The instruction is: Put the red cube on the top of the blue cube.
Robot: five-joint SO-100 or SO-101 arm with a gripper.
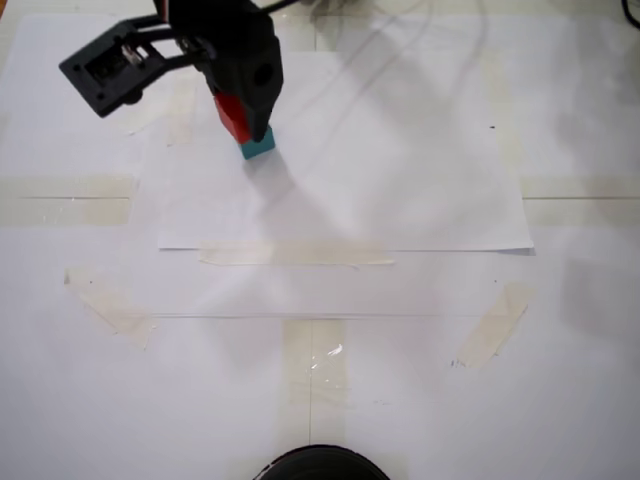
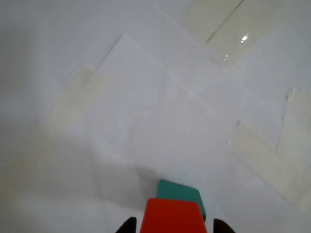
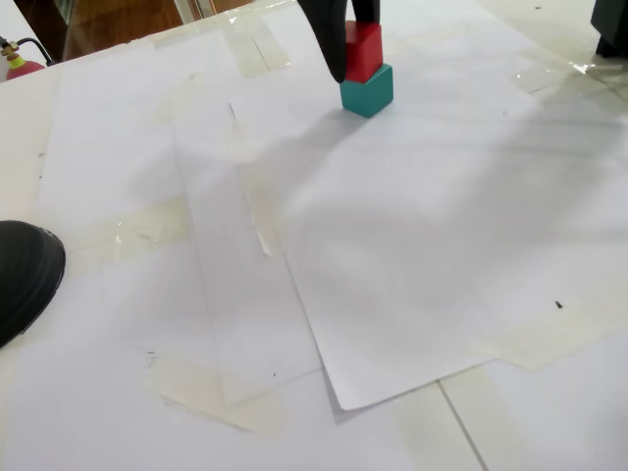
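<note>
The red cube (image 3: 362, 49) rests on top of the blue cube (image 3: 368, 89), a teal block, on the white paper at the far side of the table. My gripper (image 3: 353, 44) comes down from above and straddles the red cube, one black finger (image 3: 334, 49) against its left face. In the wrist view the red cube (image 2: 173, 217) fills the space between both fingertips of the gripper (image 2: 174, 226), with the blue cube (image 2: 179, 191) just beyond it. From above, the gripper (image 1: 240, 115) hides most of the red cube (image 1: 232, 117); the blue cube (image 1: 258, 144) shows below it.
White paper sheets (image 1: 340, 190) are taped over the table. A black rounded object (image 1: 320, 465) sits at the near edge, also seen at the left (image 3: 25, 275). The arm's black camera mount (image 1: 105, 68) sticks out to the left.
</note>
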